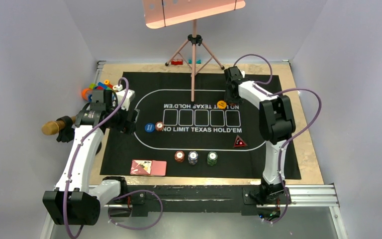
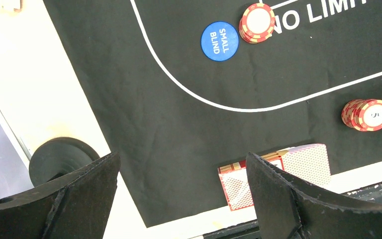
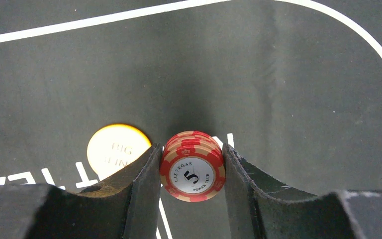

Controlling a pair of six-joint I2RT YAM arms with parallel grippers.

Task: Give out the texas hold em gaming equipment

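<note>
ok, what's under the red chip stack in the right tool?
Black mat with white lettering shows around it, orange button alongside. The chip stack covers the spot directly beneath; contact can't be seen.

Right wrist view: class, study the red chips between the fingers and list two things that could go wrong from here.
1. The right gripper pinches a stack of red chips by its edges only; chips could slide apart or drop on release.
2. The orange BIG BLIND button lies right beside one finger; opening the jaws could knock it aside.
</note>
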